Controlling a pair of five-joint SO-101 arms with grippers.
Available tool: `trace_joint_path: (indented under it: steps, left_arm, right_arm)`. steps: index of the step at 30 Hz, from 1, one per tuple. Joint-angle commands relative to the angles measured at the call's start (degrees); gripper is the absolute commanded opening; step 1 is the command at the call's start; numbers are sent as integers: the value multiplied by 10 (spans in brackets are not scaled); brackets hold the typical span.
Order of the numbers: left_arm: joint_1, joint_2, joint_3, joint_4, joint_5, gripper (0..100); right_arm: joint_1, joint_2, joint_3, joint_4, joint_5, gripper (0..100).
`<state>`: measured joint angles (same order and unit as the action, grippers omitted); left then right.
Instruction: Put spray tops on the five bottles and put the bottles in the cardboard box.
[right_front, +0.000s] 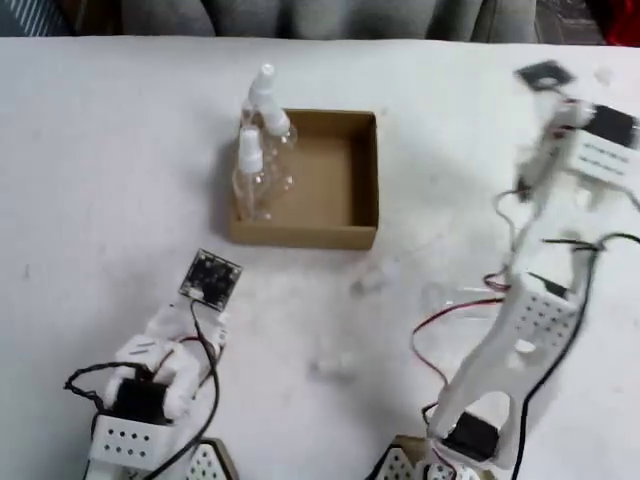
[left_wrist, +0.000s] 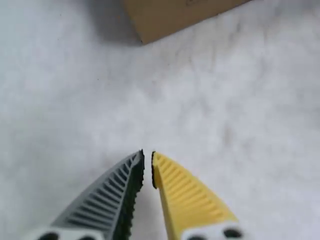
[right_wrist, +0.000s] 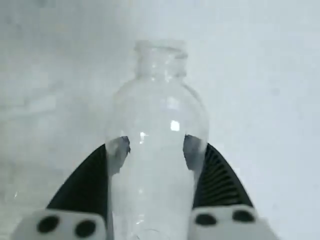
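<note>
As ribbed R tool (right_wrist: 156, 148) clamps, bottle (right_wrist: 161, 95) looks clear.

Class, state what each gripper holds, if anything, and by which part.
Right gripper clamps an uncapped clear bottle around its body; left gripper holds nothing.

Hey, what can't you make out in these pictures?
High view: the small clear pieces on the table are too faint to identify.
High view: the right arm is blurred at its far end.
Right wrist view: the bottle in the right end effector is cut off by the edge, base unseen.
Left wrist view: the cardboard box is cut by the edge, contents hidden.
</note>
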<state>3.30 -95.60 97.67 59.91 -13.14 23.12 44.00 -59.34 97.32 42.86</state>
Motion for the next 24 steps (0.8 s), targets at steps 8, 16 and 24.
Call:
trace_joint_path:
  steps: [8, 16, 24]
  left_arm:
    - [-7, -14, -3, -14, -5, 22]
    - [-7, -14, -3, -14, -5, 22]
    - [-7, -14, -3, -14, -5, 22]
  right_arm:
    - [125, -227, 256, 15, 5, 16]
    - [197, -305, 417, -44, 5, 18]
    - [243, -310, 561, -163, 99, 31]
